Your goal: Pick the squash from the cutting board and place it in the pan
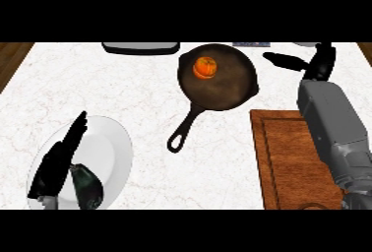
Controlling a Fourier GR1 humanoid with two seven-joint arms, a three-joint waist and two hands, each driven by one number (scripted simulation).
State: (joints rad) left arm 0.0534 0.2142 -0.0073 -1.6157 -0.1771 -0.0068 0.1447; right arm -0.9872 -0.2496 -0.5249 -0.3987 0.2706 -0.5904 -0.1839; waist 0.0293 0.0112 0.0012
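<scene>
Squash [205,67], small, round, probably light and stiff, best grasped across its middle, lies in far skillet [227,91]; right hand [320,61] nearby, fingers apart.

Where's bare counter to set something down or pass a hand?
Free: counter left of the pan, beyond the plate; also the strip between plate and board. Crowded: far right, where the right hand hangs by the pan; its forearm overhangs the board.

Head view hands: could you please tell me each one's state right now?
Left hand: open, fingers straight, holding nothing.
Right hand: open, empty; the squash lies in the pan.
</scene>
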